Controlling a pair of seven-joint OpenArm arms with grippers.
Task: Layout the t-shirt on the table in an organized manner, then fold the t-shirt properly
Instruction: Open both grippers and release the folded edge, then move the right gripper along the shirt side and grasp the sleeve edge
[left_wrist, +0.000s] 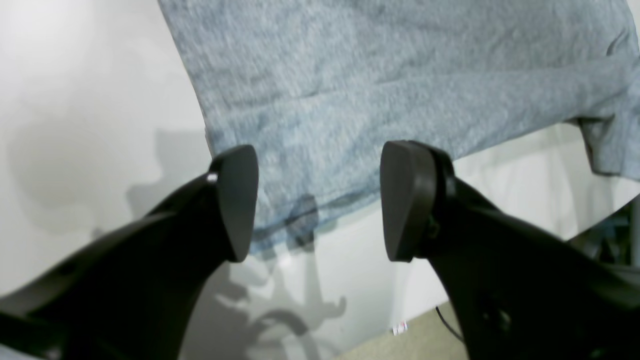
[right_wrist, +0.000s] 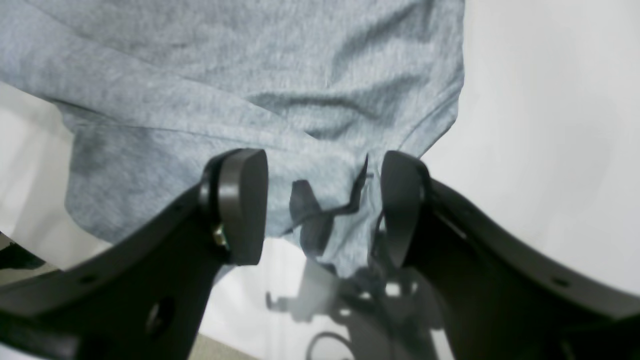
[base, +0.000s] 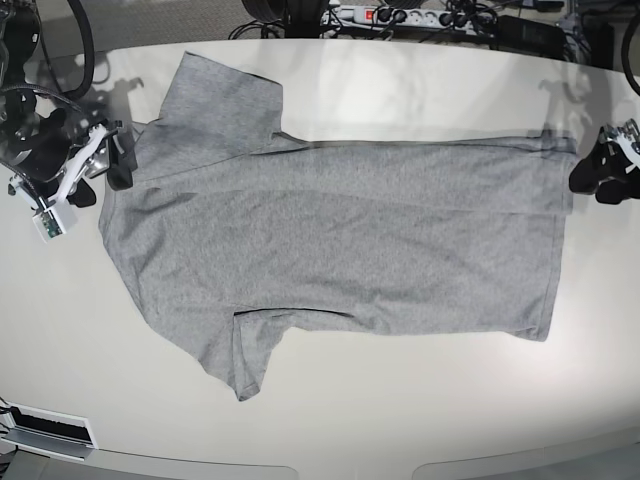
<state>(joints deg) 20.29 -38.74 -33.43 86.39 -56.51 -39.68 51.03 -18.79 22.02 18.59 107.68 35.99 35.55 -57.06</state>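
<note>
Black jaws apart; heather-grey t-shirt (base: 340, 240) wrinkled, flat.

Spread flat across the middle of the table (base: 330, 420): t-shirt (base: 340, 245), sleeves toward the left, hem at right. Power strip (base: 385, 15) beyond the far edge.

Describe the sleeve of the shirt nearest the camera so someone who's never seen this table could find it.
Start at the large glossy off-white table, where a heather-grey short-sleeved t-shirt lies spread flat with its length running sideways. Its near sleeve juts toward the front edge on the base view's left. Unlike the far sleeve, it ends in a narrow point.
</note>
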